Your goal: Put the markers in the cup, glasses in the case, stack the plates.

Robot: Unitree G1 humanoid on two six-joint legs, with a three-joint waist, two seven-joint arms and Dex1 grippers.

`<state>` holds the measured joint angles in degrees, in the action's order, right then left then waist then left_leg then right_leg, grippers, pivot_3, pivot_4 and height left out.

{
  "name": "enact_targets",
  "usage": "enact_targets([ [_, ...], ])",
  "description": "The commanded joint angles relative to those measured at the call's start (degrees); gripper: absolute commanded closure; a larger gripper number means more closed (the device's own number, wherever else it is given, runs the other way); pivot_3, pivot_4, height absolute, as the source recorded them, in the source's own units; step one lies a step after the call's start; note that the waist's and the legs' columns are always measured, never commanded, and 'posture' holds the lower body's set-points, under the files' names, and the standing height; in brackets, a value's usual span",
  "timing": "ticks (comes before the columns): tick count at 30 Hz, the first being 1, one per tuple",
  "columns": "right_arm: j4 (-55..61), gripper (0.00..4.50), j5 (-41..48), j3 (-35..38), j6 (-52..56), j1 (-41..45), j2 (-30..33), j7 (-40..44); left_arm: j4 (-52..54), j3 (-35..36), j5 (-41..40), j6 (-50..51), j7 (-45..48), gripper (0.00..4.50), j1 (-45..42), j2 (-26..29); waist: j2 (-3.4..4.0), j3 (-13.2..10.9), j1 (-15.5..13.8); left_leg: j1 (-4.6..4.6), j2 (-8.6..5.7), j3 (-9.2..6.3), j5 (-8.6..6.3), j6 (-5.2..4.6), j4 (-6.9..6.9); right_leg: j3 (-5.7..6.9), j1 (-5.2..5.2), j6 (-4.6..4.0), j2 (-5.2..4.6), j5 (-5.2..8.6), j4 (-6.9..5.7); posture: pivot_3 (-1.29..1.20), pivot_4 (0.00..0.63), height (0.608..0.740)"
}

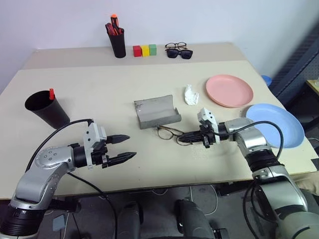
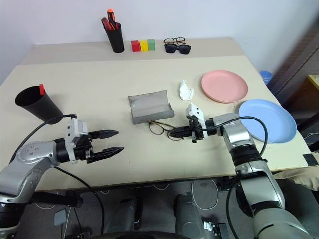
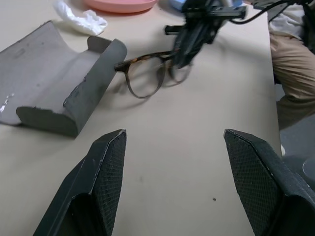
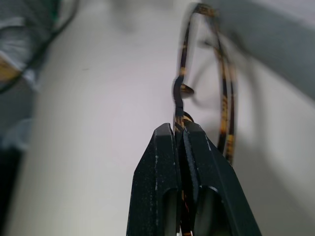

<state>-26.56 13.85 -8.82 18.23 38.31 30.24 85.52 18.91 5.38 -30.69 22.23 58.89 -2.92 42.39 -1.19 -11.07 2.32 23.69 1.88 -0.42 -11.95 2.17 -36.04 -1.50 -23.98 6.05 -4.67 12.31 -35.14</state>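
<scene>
- Head view: on the desk (image 1: 99, 99), the right pincer (image 1: 181, 139) is clenched on the glasses (image 1: 168, 132), just beside the open case (image 1: 155, 111).
- Left wrist view: the left pincer (image 3: 179, 162) hangs released, well short of the glasses.
- Right wrist view: fingers (image 4: 160, 172) pinch the frame.

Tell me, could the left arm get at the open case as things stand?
Probably yes: the left gripper hangs open, nothing lying between it and the case. The glasses, in the right gripper, sit just beyond.

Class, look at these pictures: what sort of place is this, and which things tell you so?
Probably a lab or office test bench: a plain table, a bare wall, and household props like plates and a pen-holder.
</scene>
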Motion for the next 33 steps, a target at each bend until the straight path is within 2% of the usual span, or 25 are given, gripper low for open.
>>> enact_targets([
  [1, 2.7, 4.4, 3.0, 3.3, -2.2, 2.8, -0.1, -0.2, 1.7, 1.1, -1.2, 0.0, 0.3, 1.26, 0.0, 0.2, 0.0, 0.0, 0.3, 0.0, 0.0, 0.0, 0.0, 0.0, -0.01, 0.0, -0.02, -0.01, 0.01, 0.0, -0.01, 0.0, 0.15, 0.74],
  [5, -3.8, 4.4, 0.7, 4.1, -12.5, 9.3, -3.3, -4.3, 1.8, 1.2, -1.4, -0.3, 0.3, 1.26, 0.1, -0.1, 0.03, 0.0, 0.5, 0.0, 0.01, 0.02, 0.0, 0.0, 0.01, 0.0, -0.09, -0.01, 0.03, -0.01, -0.04, 0.0, 0.15, 0.74],
  [10, -21.7, 4.4, -6.8, 2.4, -30.5, 18.8, -7.9, -13.1, 1.9, 1.4, -1.1, -0.8, -0.1, 1.26, 0.0, -0.2, 0.02, 0.0, 0.2, 0.04, 0.01, 0.03, 0.0, 0.0, 0.07, 0.0, -0.12, -0.01, 0.03, 0.0, 0.0, 0.0, 0.15, 0.74],
  [15, -35.6, 4.4, -12.1, 1.5, -40.7, 25.7, -11.7, -19.2, 3.4, 2.2, -1.3, -0.3, -1.2, 1.26, 0.9, 0.1, 0.02, 0.0, 0.3, 0.38, -0.01, 0.03, 0.02, 0.0, -0.01, 0.0, -0.34, 0.0, 0.01, -0.02, 0.02, 0.0, 0.15, 0.74],
  [20, -41.7, 4.4, -15.1, 1.1, -44.4, 28.3, -13.8, -20.4, 5.6, 3.5, -1.6, 0.3, -2.6, 1.26, 3.0, 0.3, 0.05, 0.0, 0.3, 0.36, 0.0, 0.02, 0.02, 0.0, 0.02, 0.0, -0.38, 0.0, 0.03, -0.02, -0.04, 0.0, 0.15, 0.74],
  [33, -43.1, 4.4, -17.2, 0.4, -42.1, 26.6, -12.5, -8.5, 8.2, 4.9, -2.4, 1.0, -4.5, 1.26, 6.1, 0.2, 0.06, -0.1, 0.3, 0.36, 0.0, 0.02, 0.02, 0.0, 0.01, 0.0, -0.38, 0.0, 0.03, -0.02, -0.05, 0.0, 0.15, 0.74],
])
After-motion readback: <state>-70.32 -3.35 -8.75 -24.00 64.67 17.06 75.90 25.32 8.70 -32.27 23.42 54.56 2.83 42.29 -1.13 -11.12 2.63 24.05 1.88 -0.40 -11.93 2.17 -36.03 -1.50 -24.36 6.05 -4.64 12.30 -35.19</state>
